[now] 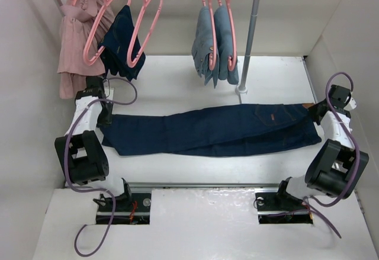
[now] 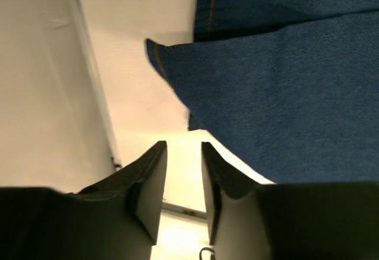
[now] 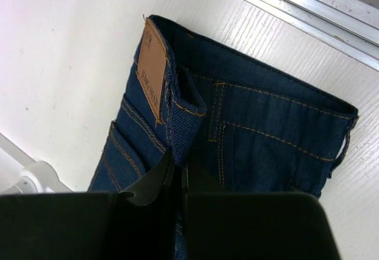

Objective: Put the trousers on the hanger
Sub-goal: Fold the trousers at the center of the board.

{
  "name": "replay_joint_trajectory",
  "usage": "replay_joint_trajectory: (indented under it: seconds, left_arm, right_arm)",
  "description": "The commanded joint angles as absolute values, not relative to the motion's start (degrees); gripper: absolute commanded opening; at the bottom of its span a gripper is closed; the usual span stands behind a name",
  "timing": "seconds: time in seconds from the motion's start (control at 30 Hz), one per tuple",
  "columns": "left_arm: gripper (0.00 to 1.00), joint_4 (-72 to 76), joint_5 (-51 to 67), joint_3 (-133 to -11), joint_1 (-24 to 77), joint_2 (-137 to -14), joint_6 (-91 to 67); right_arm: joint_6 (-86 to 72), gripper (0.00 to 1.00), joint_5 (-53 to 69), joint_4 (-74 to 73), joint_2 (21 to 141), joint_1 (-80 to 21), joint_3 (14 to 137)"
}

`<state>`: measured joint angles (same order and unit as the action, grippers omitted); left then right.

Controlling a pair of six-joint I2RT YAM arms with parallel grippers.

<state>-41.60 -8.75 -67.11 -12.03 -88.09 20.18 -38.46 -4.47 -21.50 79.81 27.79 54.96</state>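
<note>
Trousers [image 3: 266, 130] waistband inside tight right tool [image 3: 179, 166]

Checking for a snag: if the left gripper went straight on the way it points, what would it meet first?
The left gripper would likely meet the leg end of the long dark navy denim trousers, past a strip of white table; depth is unclear.

trousers [image 1: 213, 131] flat on table [image 1: 177, 82], waist rightward

Probably a robotics lab test bench rather than a home: plain white panels [image 1: 23, 64] box in a white table [image 1: 177, 76], a metal clothes rail [image 1: 254, 29] stands on it, and the left arm [image 1: 82, 153] and right arm [image 1: 334, 165], trailing purple cables [image 1: 89, 239], are bolted along its near edge.
</note>
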Motion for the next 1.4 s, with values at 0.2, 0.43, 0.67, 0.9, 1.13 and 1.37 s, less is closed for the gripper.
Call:
replay_joint_trajectory:
  seconds: [0.2, 0.43, 0.67, 0.9, 1.13, 1.37]
  left_arm:
    - [0.53, -34.89, 2.00, -63.89, -20.29, -90.07, 20.57]
    - [0.61, -35.42, 9.40, -67.85, -21.53, -95.87, 20.21]
    - [0.33, -38.23, 17.13, -70.14, -22.76, -101.60, 22.76]
    - [0.00, -40.60, 18.28, -72.86, -22.76, -100.91, 22.24]
    - [0.00, -44.99, 10.21, -77.51, -12.96, -92.48, 22.24]
    - [0.00, -46.76, -4.12, -74.01, 3.31, -98.14, 20.14]
  right_arm:
    - [-36.12, 0.00, -7.47, -22.41, 80.51, 28.30, 60.91]
    - [-36.12, 0.00, -8.61, -22.93, 79.80, 28.30, 60.91]
    - [-36.74, 0.00, -9.84, -23.47, 78.23, 28.30, 60.91]
    - [-36.04, 0.00, -11.16, -24.52, 77.70, 28.30, 61.44]
    - [-36.04, 0.00, -10.64, -23.30, 77.70, 28.30, 60.82]
    - [-35.43, 0.00, -10.11, -21.53, 77.70, 28.30, 58.62]
